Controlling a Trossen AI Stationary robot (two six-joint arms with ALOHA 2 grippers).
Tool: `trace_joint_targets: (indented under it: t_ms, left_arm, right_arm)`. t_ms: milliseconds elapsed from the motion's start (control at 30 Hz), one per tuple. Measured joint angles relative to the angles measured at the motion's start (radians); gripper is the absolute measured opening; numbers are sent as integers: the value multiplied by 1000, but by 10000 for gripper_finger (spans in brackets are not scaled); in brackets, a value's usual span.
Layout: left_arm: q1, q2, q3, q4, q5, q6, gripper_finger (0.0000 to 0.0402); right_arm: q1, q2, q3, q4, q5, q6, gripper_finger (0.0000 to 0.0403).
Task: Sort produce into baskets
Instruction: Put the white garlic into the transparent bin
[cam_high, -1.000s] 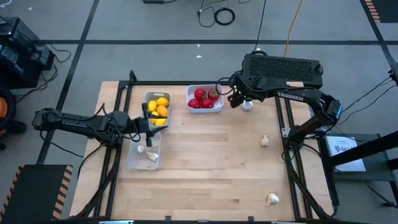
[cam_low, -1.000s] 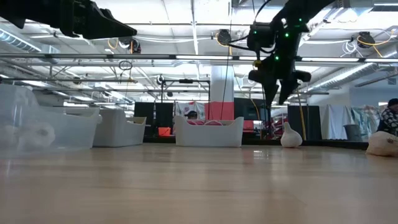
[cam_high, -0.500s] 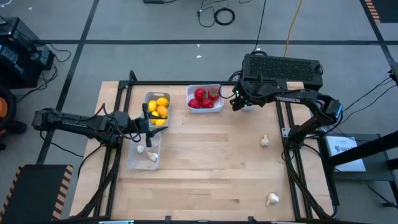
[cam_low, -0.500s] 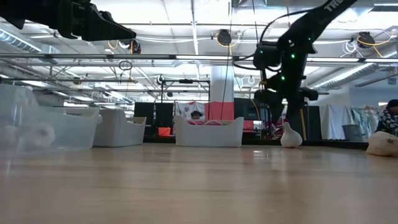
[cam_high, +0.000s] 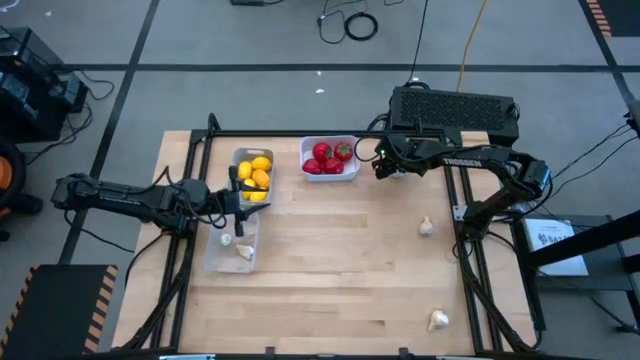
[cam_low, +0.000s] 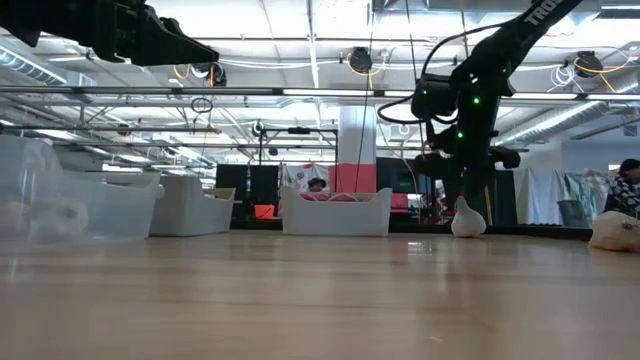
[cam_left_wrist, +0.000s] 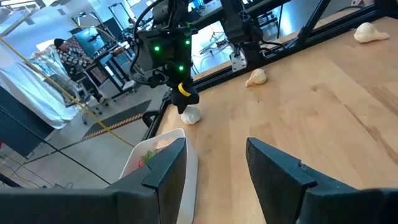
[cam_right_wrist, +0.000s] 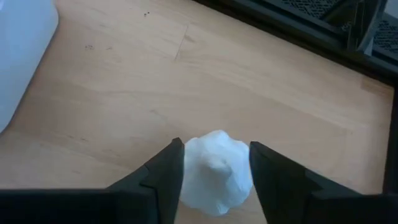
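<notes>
Lowered: right hand (cam_right_wrist: 214, 165) | fingers touching knobbly white garlic bulb (cam_right_wrist: 214, 171) | wooden table (cam_right_wrist: 124, 93)

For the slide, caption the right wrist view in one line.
Right gripper fingers straddle a white garlic bulb on the wooden table, poised to grasp.

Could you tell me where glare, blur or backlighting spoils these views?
Low view: bright ceiling lights backlight the right gripper into a silhouette, and the near tabletop is soft. Right wrist view: the garlic bulb between the jaws is washed out. High view: evenly lit, no harsh shadows.
</notes>
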Motion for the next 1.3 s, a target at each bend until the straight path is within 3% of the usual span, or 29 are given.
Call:
trace_joint_targets:
  t_ms: [400,600,900,1133,1300]
  left_arm:
    - [0,-8,0,-3,0,-7,176]
    - [-3,-117,1,-6,75,-51,176]
    - [-3,-180,1,-82,81,-54,176]
    - [-1,-182,2,-100,80,-47,176]
    - [0,-182,2,-116,72,-26,176]
  right_arm:
    - [22,0,0,-1,-48,2,10]
    - [73,-23,9,-22,-52,4,4]
    - [173,-129,11,-61,-51,83,1]
    - [367,-206,10,-1,-51,196,1]
    - [531,-191,11,183,-42,224,0]
